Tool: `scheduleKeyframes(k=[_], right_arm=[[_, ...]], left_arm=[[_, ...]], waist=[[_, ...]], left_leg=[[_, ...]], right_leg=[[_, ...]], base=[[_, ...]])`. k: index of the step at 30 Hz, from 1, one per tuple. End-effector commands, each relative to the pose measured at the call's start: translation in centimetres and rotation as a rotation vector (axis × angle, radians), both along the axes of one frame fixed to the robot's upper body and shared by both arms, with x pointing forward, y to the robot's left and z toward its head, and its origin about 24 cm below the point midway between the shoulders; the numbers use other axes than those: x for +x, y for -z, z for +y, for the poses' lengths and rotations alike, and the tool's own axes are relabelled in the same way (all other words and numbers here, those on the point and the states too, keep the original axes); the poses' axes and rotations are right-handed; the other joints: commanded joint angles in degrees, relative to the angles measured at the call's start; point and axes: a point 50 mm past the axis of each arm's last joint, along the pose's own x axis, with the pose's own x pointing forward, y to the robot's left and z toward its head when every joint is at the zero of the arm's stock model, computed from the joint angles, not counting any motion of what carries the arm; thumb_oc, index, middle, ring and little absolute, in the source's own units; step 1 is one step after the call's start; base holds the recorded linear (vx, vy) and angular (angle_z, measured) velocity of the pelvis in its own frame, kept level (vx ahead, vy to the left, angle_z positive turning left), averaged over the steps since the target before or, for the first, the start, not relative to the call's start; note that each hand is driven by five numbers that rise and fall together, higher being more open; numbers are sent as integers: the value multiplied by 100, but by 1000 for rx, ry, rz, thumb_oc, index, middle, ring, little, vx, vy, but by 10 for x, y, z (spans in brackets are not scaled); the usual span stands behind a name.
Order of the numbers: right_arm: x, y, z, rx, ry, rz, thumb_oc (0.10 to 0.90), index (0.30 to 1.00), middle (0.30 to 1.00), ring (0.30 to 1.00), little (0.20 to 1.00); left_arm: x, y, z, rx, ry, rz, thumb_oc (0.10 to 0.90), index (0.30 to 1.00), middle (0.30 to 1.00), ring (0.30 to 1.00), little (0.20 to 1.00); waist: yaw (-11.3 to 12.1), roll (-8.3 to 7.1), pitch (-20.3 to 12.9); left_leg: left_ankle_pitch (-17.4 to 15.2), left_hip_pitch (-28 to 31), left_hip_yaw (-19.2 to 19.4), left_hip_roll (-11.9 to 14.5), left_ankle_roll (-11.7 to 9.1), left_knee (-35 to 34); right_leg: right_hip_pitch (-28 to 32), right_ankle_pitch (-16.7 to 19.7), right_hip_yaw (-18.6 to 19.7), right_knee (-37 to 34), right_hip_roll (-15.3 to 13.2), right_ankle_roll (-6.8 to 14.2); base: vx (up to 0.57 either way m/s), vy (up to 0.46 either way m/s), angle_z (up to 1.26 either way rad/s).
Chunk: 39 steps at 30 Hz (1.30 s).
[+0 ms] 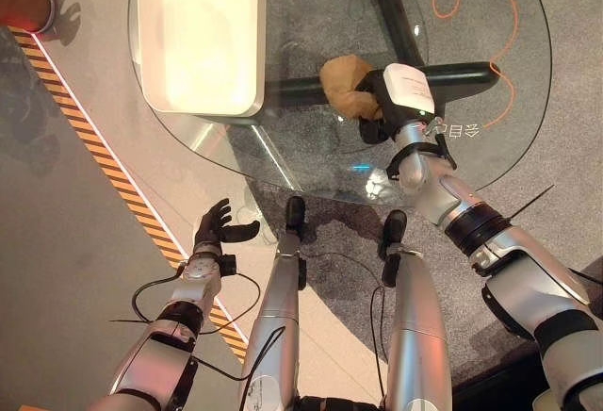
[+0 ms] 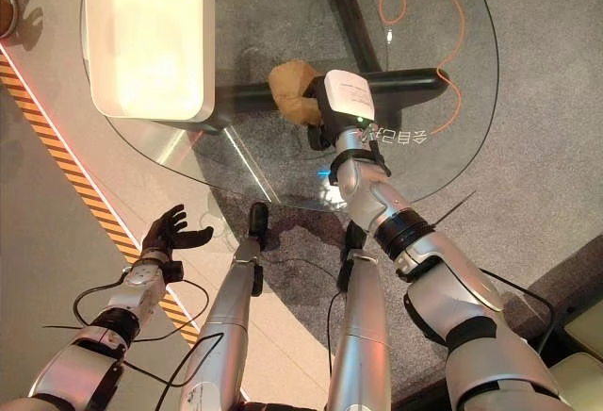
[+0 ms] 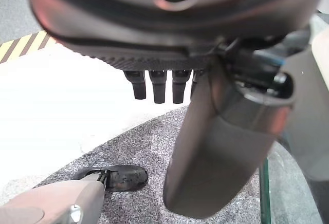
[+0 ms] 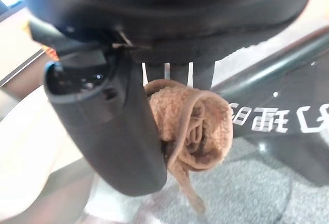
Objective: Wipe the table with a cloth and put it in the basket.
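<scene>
Right hand (image 1: 396,100) clutching bunched tan terry cloth (image 1: 347,85) on round glass table (image 1: 490,138); press flat, sweep outward. Left hand (image 1: 215,225) idle off table, fingers spread loose.

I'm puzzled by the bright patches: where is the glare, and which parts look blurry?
Left eye view: the white basket is washed out by glare, and the glass table reflects light by the right hand holding the brown cloth. Left wrist view: the left hand is blurred and the floor overexposed. Right wrist view: the background is soft.
</scene>
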Motion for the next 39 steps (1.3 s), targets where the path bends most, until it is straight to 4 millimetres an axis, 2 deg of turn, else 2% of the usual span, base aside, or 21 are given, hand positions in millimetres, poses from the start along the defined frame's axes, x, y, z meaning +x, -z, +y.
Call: scheduleKeyframes(k=[1, 6, 13, 24, 29, 30, 32, 35, 38, 39], right_arm=[[-36, 21, 89, -28, -416, 67, 100, 300, 300, 300, 200], [-44, 24, 97, -25, -460, 80, 100, 300, 300, 300, 200], [-47, 29, 99, -31, -474, 88, 100, 300, 300, 300, 200], [-40, 30, 84, -35, -387, 43, 100, 300, 300, 300, 200], [-23, 26, 58, -22, -237, -20, 100, 300, 300, 300, 200], [-23, 26, 58, -22, -237, -20, 100, 300, 300, 300, 200], [-11, 18, 35, 17, -129, -72, 100, 300, 300, 300, 200], [-7, 9, 24, 53, -82, -109, 100, 300, 300, 300, 200], [-1, -11, 7, 129, -17, -180, 100, 300, 300, 300, 200], [1, -26, -2, 172, 18, -241, 100, 300, 300, 300, 200]], left_arm=[[-10, 8, 10, 43, -56, 16, 800, 900, 900, 900, 900], [-11, 8, 9, 41, -53, 13, 800, 900, 900, 900, 900], [-11, 8, 10, 44, -60, 13, 800, 900, 900, 900, 900], [-9, 6, 14, 47, -55, 18, 800, 900, 900, 900, 900], [-7, 4, 16, 43, -55, 18, 800, 900, 900, 900, 900], [-7, 4, 16, 43, -55, 18, 800, 900, 900, 900, 900], [-8, 5, 17, 42, -50, 25, 800, 900, 900, 900, 900], [-7, 5, 17, 44, -49, 26, 800, 900, 900, 900, 900], [-8, 5, 18, 46, -50, 25, 800, 900, 900, 900, 900], [-9, 4, 20, 52, -49, 25, 800, 900, 900, 900, 900]], waist=[[6, 156, -108], [-7, 150, -108], [-20, 133, -108], [-37, 142, -108], [-27, 163, -108], [-27, 163, -108], [-4, 181, -108], [3, 184, -108], [20, 194, -108], [46, 202, -108]], left_leg=[[-358, -121, 643, -713, 722, 421], [-337, -142, 651, -714, 727, 408], [-321, -159, 647, -703, 727, 404], [-315, -146, 653, -706, 726, 401], [-332, -136, 656, -694, 732, 417], [-332, -136, 656, -694, 732, 417], [-350, -141, 646, -687, 742, 461], [-345, -139, 646, -685, 745, 454], [-333, -158, 634, -671, 755, 439], [-329, -170, 616, -664, 763, 432]], right_leg=[[81, 530, -332, -858, 324, -106], [57, 537, -328, -862, 329, -106], [29, 546, -304, -848, 338, -97], [28, 569, -308, -845, 325, -86], [36, 562, -325, -827, 301, -82], [36, 562, -325, -827, 301, -82], [41, 567, -343, -782, 289, -83], [46, 585, -353, -796, 283, -78], [13, 620, -360, -793, 273, -69], [-1, 633, -369, -785, 271, -65]], base=[[0, 0, 0], [0, 0, 0], [0, 0, 0], [0, 0, 0], [0, 0, 0], [0, 0, 0], [0, 0, 0], [0, 0, 0], [0, 0, 0], [0, 0, 0]])
